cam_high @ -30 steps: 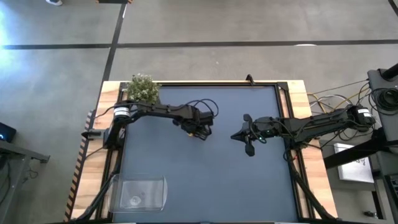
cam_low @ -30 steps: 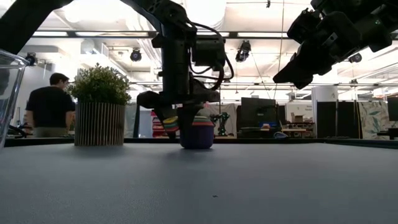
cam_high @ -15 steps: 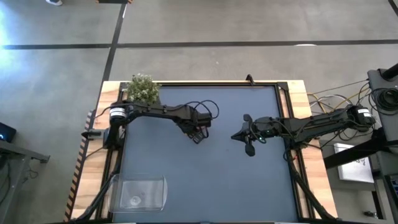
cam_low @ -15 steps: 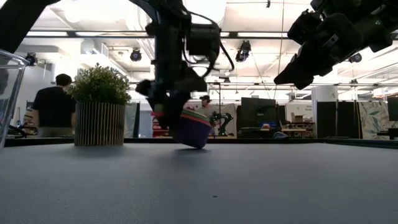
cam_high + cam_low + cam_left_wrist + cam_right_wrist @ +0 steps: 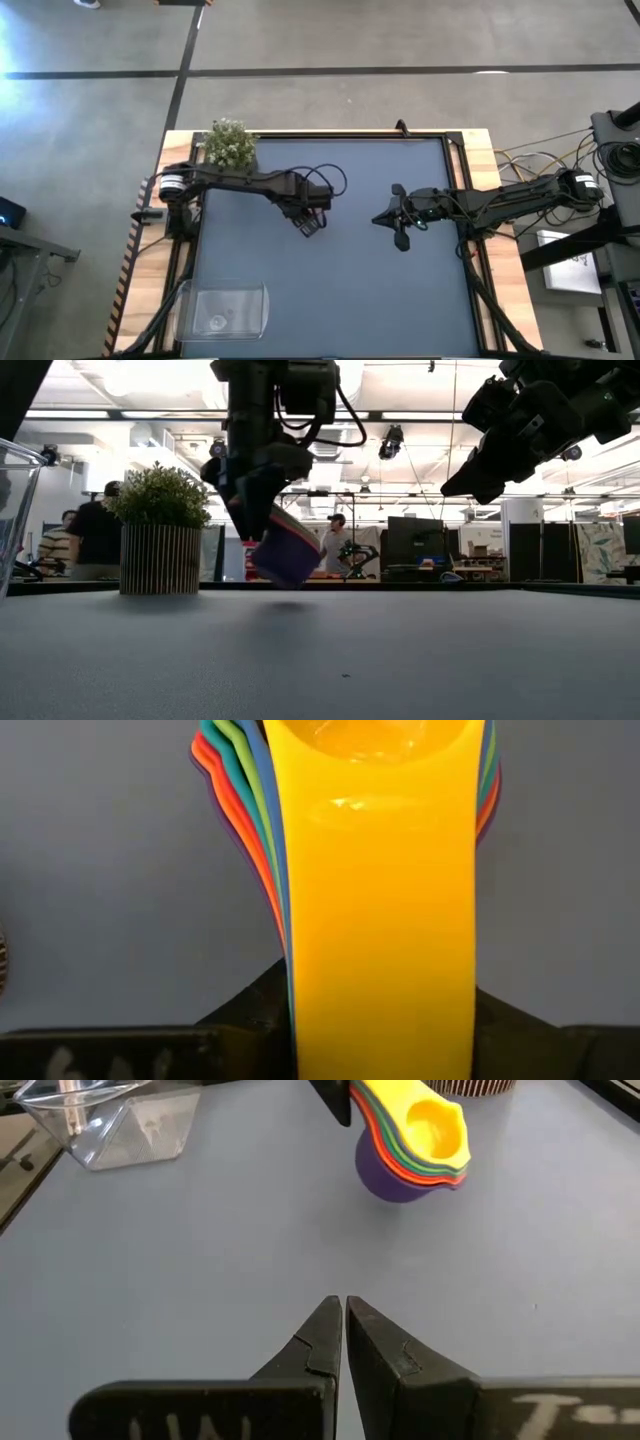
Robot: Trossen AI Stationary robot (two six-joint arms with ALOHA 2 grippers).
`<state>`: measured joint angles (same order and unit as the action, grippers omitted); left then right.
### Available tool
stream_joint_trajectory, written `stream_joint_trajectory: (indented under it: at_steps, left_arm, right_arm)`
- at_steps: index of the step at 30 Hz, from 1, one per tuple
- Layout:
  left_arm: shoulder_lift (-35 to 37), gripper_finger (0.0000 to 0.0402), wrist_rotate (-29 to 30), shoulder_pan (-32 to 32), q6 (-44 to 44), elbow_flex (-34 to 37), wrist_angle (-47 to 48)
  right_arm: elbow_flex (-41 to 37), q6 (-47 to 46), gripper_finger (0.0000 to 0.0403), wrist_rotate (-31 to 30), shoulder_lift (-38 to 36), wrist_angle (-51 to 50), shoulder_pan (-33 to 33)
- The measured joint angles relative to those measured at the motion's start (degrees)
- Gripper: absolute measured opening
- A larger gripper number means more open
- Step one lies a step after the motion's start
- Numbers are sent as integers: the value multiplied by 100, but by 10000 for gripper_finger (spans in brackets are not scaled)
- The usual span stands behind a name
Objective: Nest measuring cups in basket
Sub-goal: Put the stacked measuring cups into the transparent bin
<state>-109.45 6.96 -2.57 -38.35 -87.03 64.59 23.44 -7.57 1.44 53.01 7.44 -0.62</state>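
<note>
Lifted since the earlier frame: your left gripper (image 5: 310, 222) has raised the nested measuring cups (image 5: 285, 552) clear of the mat and tilted them; a second ago they sat on it. Working left to right: the basket (image 5: 225, 308) waits at about 7 o'clock on the table, so you carry toward it. The left claw is clenched on the stacked handles (image 5: 380, 920), which keeps the whole set together, purple outermost, yellow innermost. Your right gripper (image 5: 398, 238) hangs at about 3 o'clock, fingers pressed together, holding nothing, clear of the path. No readable brand or label; the lettering on the right gripper is illegible.
</note>
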Motion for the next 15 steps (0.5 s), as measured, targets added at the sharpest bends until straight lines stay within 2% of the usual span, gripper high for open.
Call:
stream_joint_trajectory:
  at_steps: [7, 15]
  left_arm:
    - [0, 115, -57, 133, 14, 208, -91]
    - [9, 114, -560, 222, -260, 1162, -852]
  right_arm:
    - [0, 0, 9, 1, 0, -15, 0]
    - [-2, 2, 9, 1, 0, -81, 0]
